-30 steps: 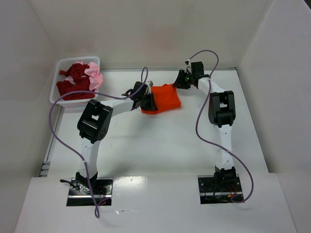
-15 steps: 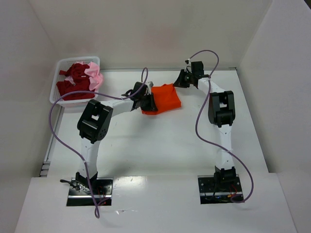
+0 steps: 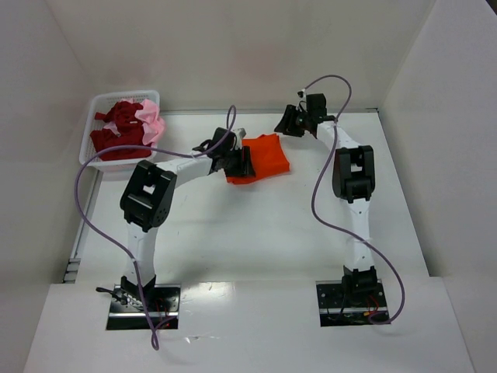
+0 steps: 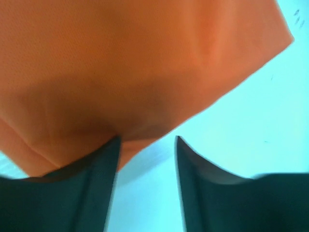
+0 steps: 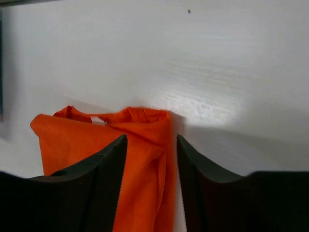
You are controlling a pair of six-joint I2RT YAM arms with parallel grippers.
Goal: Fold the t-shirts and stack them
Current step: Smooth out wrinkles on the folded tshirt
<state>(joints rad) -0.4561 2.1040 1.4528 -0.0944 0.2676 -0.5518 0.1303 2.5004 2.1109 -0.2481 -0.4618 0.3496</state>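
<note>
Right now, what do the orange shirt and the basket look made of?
Orange shirt: soft cloth with a matte finish. The left wrist view shows a fine fabric texture and rounded creases. The fibre cannot be told.
Basket: probably white plastic, with straight, rigid-looking walls that seem openwork. It is too small in the overhead view to be sure.

Orange t-shirt point(image 3: 262, 157) folded, flat mid-table; dark red point(image 3: 118, 132), pink point(image 3: 153, 122) crumpled far-left.
</note>
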